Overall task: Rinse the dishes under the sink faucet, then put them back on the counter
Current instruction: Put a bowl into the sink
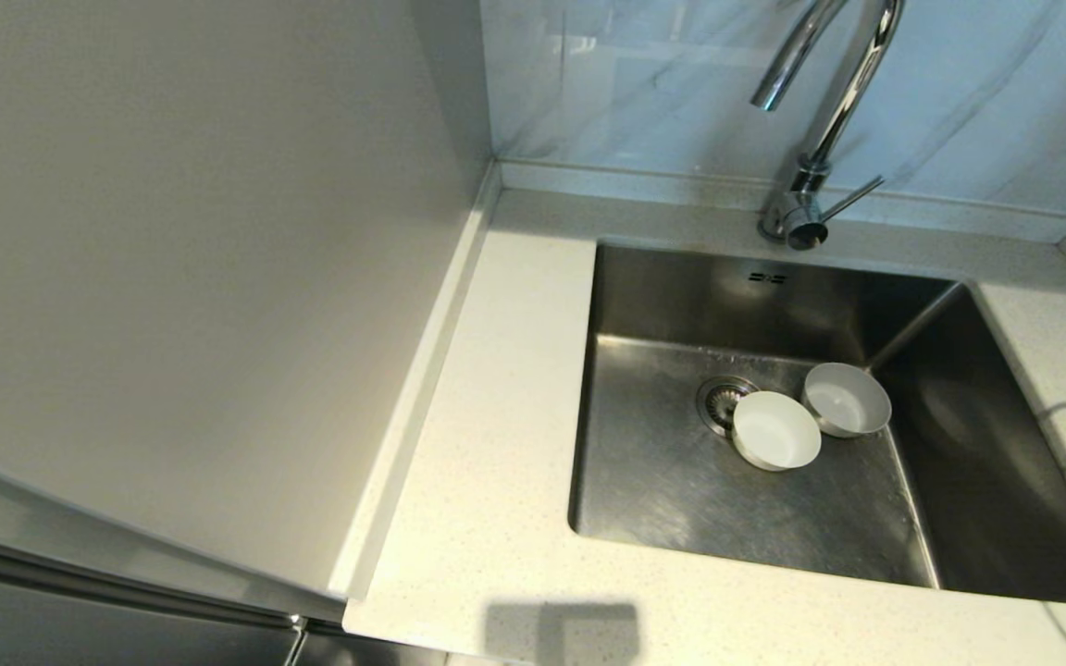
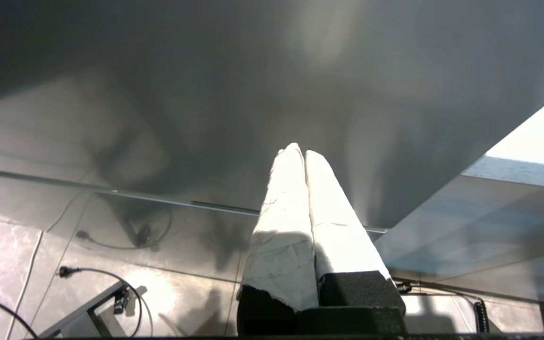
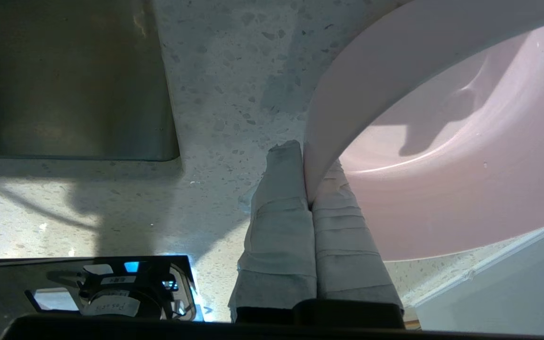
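head: high, down on sink (image 1: 681, 305) | right wrist: close above counter (image 3: 234, 94)

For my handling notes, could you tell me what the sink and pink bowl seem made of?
Sink: brushed stainless steel, by its dull grey sheen and fine streaks. Pink bowl, pinched at the rim by the right gripper: smooth and matte, probably plastic or glazed ceramic; unclear which.
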Available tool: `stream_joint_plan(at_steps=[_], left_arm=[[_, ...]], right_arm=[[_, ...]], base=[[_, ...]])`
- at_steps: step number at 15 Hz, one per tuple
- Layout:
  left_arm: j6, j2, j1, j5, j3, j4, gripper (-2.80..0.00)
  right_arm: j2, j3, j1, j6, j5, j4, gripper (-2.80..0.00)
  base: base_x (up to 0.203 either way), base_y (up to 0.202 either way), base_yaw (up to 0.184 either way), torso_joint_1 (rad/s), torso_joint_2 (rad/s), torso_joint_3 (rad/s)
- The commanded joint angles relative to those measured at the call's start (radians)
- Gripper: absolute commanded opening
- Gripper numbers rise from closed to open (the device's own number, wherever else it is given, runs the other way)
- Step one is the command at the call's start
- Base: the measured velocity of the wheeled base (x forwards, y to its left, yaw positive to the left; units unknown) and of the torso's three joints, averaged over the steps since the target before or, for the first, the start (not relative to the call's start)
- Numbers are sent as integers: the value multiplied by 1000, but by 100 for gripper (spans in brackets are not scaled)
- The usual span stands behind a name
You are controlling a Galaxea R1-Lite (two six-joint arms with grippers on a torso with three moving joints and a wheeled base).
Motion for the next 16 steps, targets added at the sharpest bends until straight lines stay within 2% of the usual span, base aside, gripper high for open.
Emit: stream_joint_plan(at_steps=[1, 5, 9, 12, 15, 16], left_arm=[[-1, -3, 0, 1, 0, 0, -280], [-1, -3, 0, 1, 0, 0, -280], [-1, -3, 0, 1, 0, 0, -280], [-1, -3, 0, 1, 0, 0, -280], [-1, -3, 0, 1, 0, 0, -280], [-1, -3, 0, 1, 0, 0, -280]], right_arm=[[-6, 1, 0, -8, 0, 5, -280], [-93, 41, 0, -30, 8, 5, -280], [-270, 186, 38, -96, 17, 5, -280], [-401, 286, 166, -100, 21, 5, -280], [-448, 332, 352, -97, 21, -33, -280], [-450, 357, 425, -96, 21, -96, -280]], base=[[0, 0, 0, 0, 0, 0], [0, 0, 0, 0, 0, 0], [0, 0, 0, 0, 0, 0], [0, 0, 0, 0, 0, 0], [0, 0, 0, 0, 0, 0], [0, 0, 0, 0, 0, 0]])
